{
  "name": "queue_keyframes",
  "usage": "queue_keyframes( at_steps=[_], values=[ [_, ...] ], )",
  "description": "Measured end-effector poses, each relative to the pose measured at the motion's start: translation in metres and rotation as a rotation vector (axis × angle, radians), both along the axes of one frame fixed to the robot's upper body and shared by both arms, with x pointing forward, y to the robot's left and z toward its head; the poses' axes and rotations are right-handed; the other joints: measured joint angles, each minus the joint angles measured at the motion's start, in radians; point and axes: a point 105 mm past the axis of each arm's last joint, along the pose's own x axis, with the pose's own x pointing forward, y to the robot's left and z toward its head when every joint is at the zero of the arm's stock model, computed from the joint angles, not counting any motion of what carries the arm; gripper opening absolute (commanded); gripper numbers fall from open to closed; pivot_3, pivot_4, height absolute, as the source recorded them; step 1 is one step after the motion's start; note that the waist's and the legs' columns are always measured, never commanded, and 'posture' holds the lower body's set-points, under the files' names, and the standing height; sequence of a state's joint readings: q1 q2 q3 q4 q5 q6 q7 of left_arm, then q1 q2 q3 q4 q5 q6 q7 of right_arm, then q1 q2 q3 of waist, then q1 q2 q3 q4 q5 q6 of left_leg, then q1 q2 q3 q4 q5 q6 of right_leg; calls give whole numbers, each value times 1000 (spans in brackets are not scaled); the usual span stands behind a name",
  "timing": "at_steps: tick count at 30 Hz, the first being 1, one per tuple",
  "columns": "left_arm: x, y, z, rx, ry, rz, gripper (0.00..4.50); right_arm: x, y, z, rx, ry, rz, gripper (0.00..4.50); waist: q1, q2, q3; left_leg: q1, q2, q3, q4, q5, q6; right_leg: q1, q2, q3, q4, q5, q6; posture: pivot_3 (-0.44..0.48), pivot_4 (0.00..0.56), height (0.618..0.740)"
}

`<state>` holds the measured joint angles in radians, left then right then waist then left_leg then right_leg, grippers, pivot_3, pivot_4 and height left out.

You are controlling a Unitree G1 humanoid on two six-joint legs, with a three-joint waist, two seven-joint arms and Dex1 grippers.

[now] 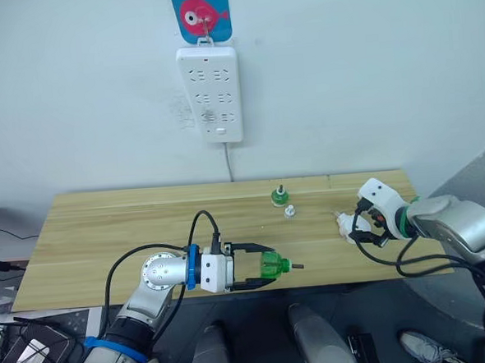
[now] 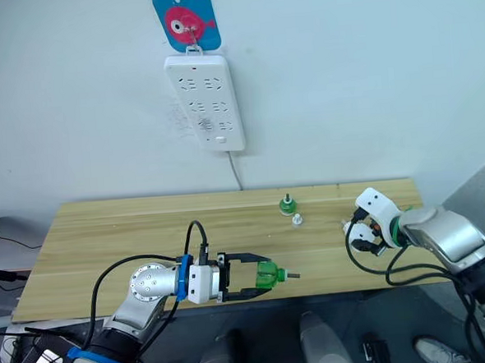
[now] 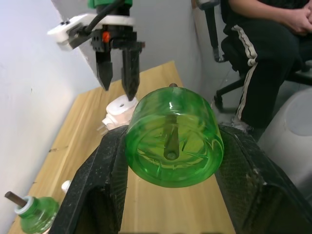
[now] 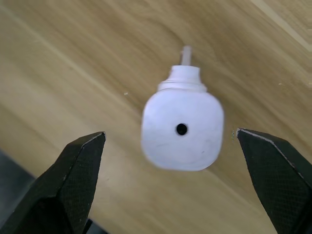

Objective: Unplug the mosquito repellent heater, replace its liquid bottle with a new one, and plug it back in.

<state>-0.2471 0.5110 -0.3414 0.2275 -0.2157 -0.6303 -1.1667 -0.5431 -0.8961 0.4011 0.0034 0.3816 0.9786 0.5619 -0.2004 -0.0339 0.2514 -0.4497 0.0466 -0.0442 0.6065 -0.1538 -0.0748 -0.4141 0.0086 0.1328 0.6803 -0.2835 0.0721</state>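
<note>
A green liquid bottle (image 1: 272, 267) lies sideways between the fingers of my left gripper (image 1: 264, 268), which is shut on it near the table's front edge; its wick points right. The white mosquito repellent heater (image 1: 346, 224) rests on the table at the right, unplugged, with the round hole in its top (image 4: 181, 129) showing. My right gripper (image 1: 360, 226) hovers just over it, open, one finger (image 4: 78, 175) on each side and neither touching. A second green bottle (image 1: 279, 197) stands upright at the table's back, with a small white cap (image 1: 290, 211) beside it.
A white power strip (image 1: 210, 93) hangs on the wall under a pink fish hook (image 1: 201, 14), its cord running down behind the wooden table (image 1: 130, 221). A person (image 3: 263, 48) sits past the table's right end.
</note>
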Motion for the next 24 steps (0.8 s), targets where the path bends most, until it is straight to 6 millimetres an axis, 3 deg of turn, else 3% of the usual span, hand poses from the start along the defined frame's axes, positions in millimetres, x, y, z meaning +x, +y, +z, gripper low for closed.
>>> queue_keyframes(
  at_steps=[8, 24],
  values=[
    [-2, -5, 0, 2, 34, 0, 2311, 14, -1, -14, 22, 87, -64, 4500, 0, 0, 0, 0, 0, -2, 0, 0, 0, 1, 0, -2, 0, 0, 0, -252, 244, 740],
    [-6, -5, -3, 10, 63, 16, 2311, 18, 1, -34, 8, 150, -67, 4500, 0, 1, 0, 0, 0, -4, 1, 0, 0, 2, 0, -4, 1, 0, 0, -248, 244, 740]
  ],
)
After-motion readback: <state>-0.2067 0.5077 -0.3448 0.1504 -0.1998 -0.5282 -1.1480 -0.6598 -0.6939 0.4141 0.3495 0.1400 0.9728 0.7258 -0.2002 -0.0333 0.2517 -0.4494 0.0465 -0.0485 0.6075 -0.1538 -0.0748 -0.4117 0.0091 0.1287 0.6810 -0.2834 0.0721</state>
